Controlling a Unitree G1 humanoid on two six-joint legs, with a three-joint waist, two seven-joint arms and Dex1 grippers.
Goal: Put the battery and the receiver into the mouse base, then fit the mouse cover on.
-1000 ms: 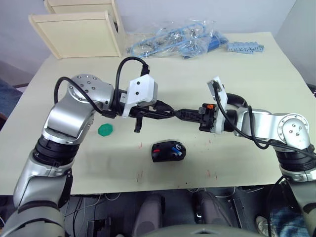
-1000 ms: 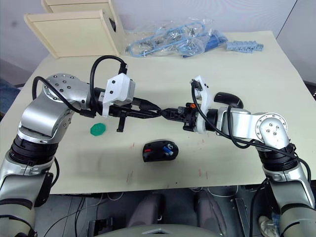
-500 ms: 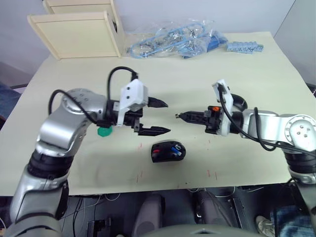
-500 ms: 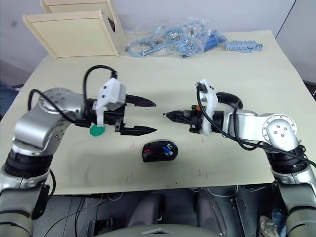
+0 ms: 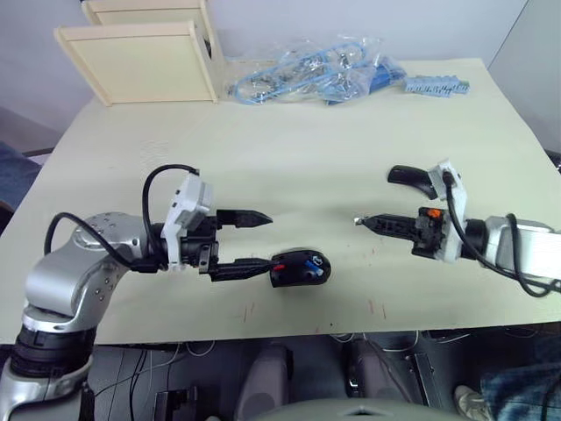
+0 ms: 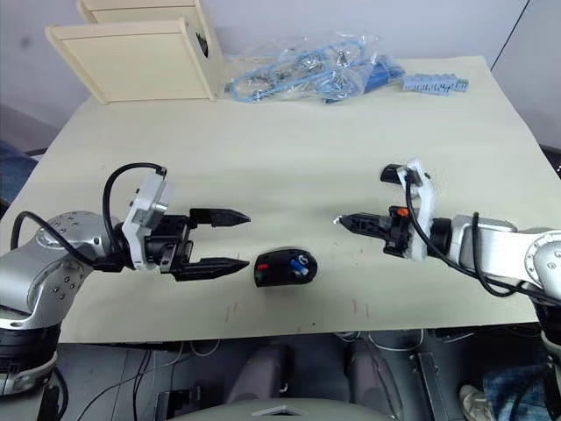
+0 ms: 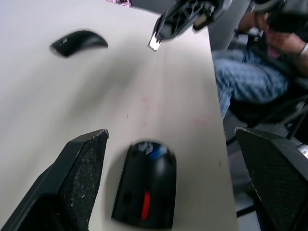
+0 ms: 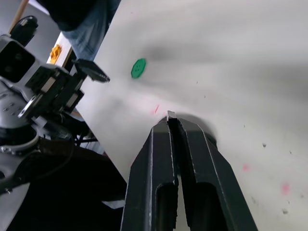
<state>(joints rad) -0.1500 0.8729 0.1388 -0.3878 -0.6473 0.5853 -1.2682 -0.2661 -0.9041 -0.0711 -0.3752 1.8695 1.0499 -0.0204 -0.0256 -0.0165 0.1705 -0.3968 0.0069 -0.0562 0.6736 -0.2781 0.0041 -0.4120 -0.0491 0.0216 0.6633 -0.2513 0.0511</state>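
The black mouse base [image 5: 298, 268] lies near the table's front edge, with red parts and the blue-and-white battery [image 5: 309, 260] inside it. My left gripper [image 5: 268, 239] stands open just left of the base, and its near finger [image 5: 250, 264] is well above the table, clear of the base. To the right, my right gripper [image 5: 361, 221] is shut on a small silvery piece, the receiver [image 7: 154, 42], held above the table. The glossy black mouse cover [image 5: 412, 178] rests on the table behind the right gripper.
A small green disc [image 8: 139, 68] lies on the table near my left gripper. At the back stand a wooden box [image 5: 140, 57], a clear bag of blue parts [image 5: 324, 74] and a blue strip [image 5: 436, 85]. A person in jeans [image 7: 245, 82] sits beyond the front edge.
The two grippers met tip to tip a second ago. My left gripper has opened and drawn back left and forward, beside the base. My right gripper pulled back right, still shut, with the receiver.
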